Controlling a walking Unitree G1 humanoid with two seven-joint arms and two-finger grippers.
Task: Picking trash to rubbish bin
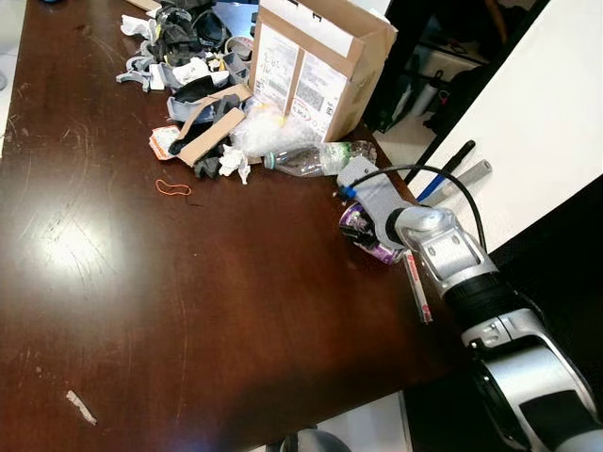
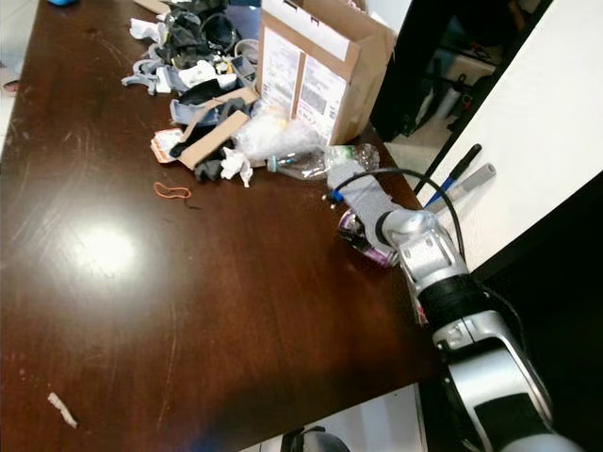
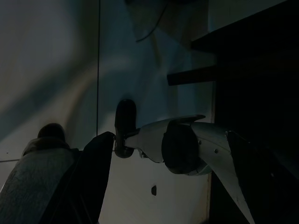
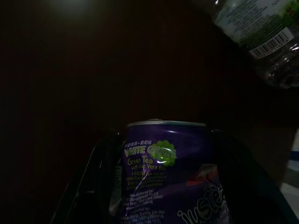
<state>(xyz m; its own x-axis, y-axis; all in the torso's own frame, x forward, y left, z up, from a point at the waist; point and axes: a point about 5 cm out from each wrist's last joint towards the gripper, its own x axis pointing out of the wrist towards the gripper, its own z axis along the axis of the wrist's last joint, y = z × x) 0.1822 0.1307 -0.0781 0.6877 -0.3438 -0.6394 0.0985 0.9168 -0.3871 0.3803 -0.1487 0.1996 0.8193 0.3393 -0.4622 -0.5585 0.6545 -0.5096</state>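
Right gripper (image 1: 363, 231) clasping purple can (image 4: 170, 179), can's base cut off

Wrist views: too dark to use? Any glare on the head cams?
Right wrist view: dim, but the can label reads clearly and the bottle is lit. Left wrist view: murky, mostly shadow. Eye views: sharp, with a bright glare patch on the table.

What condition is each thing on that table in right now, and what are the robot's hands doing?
Purple drink can: on its side, clamped between the right gripper's fingers.
Plastic bottle: lying down, empty-looking, cap on.
Cardboard box: upright, flaps open.
Orange rubber band: flat on the table.
Left gripper: hanging idle.
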